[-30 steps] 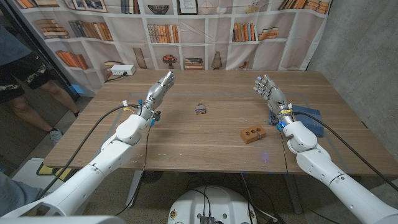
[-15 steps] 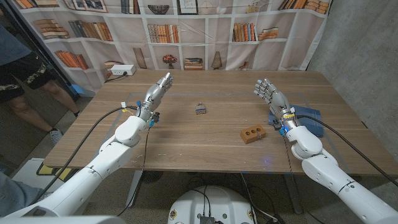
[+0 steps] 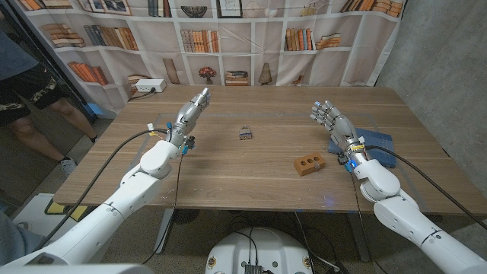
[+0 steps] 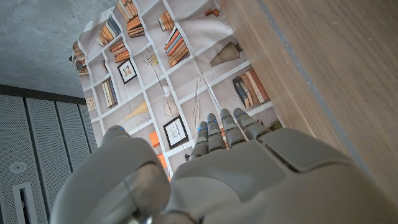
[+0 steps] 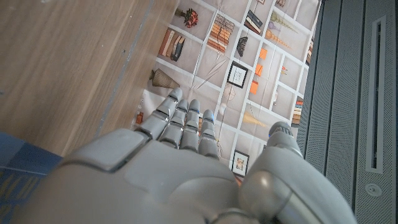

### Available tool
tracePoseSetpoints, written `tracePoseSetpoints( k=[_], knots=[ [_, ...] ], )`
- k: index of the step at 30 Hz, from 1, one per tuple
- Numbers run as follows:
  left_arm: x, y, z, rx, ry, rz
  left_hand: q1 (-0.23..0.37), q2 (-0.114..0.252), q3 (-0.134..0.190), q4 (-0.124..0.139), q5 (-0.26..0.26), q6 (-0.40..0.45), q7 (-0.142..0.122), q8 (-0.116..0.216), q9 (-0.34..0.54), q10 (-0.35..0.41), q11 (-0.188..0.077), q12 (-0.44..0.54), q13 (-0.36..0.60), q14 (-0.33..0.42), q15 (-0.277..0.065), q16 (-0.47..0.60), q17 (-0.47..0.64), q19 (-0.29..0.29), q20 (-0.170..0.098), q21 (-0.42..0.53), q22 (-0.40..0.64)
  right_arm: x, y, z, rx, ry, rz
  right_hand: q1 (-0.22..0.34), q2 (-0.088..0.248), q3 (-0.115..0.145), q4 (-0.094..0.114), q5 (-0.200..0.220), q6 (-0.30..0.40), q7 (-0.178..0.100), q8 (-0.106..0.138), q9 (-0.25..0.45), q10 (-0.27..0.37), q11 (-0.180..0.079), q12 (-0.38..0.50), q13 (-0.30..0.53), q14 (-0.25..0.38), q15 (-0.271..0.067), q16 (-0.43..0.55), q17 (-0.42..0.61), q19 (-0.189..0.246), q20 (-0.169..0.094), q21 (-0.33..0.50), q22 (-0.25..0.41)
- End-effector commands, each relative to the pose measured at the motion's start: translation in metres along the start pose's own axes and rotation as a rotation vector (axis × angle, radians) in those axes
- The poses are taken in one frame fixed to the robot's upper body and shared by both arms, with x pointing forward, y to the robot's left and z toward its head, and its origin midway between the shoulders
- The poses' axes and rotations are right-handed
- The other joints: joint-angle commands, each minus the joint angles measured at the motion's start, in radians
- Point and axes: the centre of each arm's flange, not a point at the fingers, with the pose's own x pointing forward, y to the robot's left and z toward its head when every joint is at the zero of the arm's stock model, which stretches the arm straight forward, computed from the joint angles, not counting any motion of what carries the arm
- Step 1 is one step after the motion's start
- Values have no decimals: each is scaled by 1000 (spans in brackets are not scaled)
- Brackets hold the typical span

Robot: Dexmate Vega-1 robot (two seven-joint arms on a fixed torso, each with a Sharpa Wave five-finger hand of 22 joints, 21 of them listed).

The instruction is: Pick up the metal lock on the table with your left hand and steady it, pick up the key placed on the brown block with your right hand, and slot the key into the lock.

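The metal lock (image 3: 245, 133) is lying on the wooden table (image 3: 228, 179) near the middle, a little toward the far side, well apart from both hands. The brown block (image 3: 307, 164) is sitting nearer and to the right of the lock; three dark holes are showing in its top, and the key on it is too small to make out. The left hand (image 3: 194, 109) is hovering over the far left part of the table, fingers stretched out and close together, holding nothing; in the left wrist view its fingers (image 4: 219, 134) are reaching straight out beside the table's edge toward the bookshelf backdrop (image 4: 165, 68). The right hand (image 3: 329, 117) is standing at the right, far of the block and apart from it, fingers loosely spread and slightly curved, grasping nothing; the right wrist view is showing the same released fingers (image 5: 183, 124). A blue cloth (image 3: 374, 144) is lying on the table just beside the right wrist. A white power strip (image 3: 149, 87) is resting at the far left corner. A person's legs (image 3: 38, 103) are showing beyond the table on the left.
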Motion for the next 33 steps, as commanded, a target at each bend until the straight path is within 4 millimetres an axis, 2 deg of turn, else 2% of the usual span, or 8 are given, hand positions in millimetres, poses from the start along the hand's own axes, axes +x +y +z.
tracePoseSetpoints(
  k=[1, 8, 13, 22, 23, 24, 28, 33],
  knots=[
    [8, -1, -1, -18, 22, -10, 4, 10, 1, -7, -3, 10, 5, 1, 2, 10, 0, 4, 2, 10, -4, 3, 1, 8, -3, 1, 5, -24, 0, 7, -48, -29, 2, 18, 1, 3, -8, 7, 15, -4, 6, 2, 14, -5, 8, 4, 13, -3, 2, 2, 16, -28, 6, 4],
    [3, -6, 3, -5, 34, 2, 7, 13, 2, -7, -4, 12, 4, -1, 2, 13, 0, 4, 2, 12, -4, 2, 1, 9, -2, 1, 5, -41, -2, 16, -107, -29, -2, 31, -3, 5, -12, 8, 28, -11, 7, 2, 27, -14, 9, 5, 31, -16, 3, 2, 32, -32, 8, 4],
    [0, -10, 4, -2, 35, 9, 9, 15, 2, -8, -6, 13, 4, -2, 2, 15, 0, 3, 2, 14, -5, 1, 1, 9, -1, 0, 5, -55, -4, 18, -79, -33, -13, 45, -3, 8, -11, 11, 38, -12, 4, 3, 43, -20, 9, 5, 72, -34, 9, 4, 86, -47, 22, 6],
    [-1, -19, 8, 11, 42, -2, 12, 18, 1, -8, -8, 15, 5, -3, 2, 18, -1, 2, 2, 17, -4, 0, 1, 10, 0, -1, 5, -78, 0, 22, -92, -54, -32, 55, -1, 11, -11, 12, 56, -19, 7, 4, 58, -23, 11, 5, 87, -39, 9, 4, 98, -52, 23, 6],
    [-1, -20, 8, 12, 45, -3, 12, 18, 1, -8, -8, 16, 5, -3, 2, 18, -1, 2, 2, 17, -4, 0, 1, 9, 0, -1, 5, -81, 1, 22, -98, -61, -40, 68, -4, 14, -15, 13, 62, -22, 7, 4, 69, -32, 13, 6, 102, -47, 10, 3, 113, -57, 25, 6],
    [-1, -20, 8, 12, 48, -5, 13, 19, 1, -8, -8, 16, 4, -3, 2, 18, 0, 2, 2, 18, -5, 0, 1, 9, 1, -1, 5, -84, 1, 22, -99, -66, -52, 89, -13, 17, -20, 15, 79, -26, 9, 5, 85, -35, 14, 6, 124, -56, 10, 3, 147, -72, 34, 6],
    [0, -23, 11, 23, 59, -14, 14, 20, 1, -8, -9, 18, 4, -3, 2, 20, 0, 1, 2, 20, -5, 0, 1, 10, 5, -1, 5, -95, 3, 23, -107, -83, -83, 121, -25, 21, -22, 16, 123, -40, 17, 6, 132, -48, 24, 7, 171, -75, 14, 3, 189, -80, 42, 8],
    [2, -25, 15, 42, 61, -22, 16, 22, 1, -8, -11, 19, 3, -5, 2, 20, 0, -1, 2, 20, -6, -1, 1, 10, 5, -2, 5, -107, 3, 24, -122, -86, -112, 138, -31, 24, -25, 18, 143, -43, 21, 6, 148, -52, 27, 7, 184, -77, 13, 3, 200, -82, 42, 7]
  ],
)
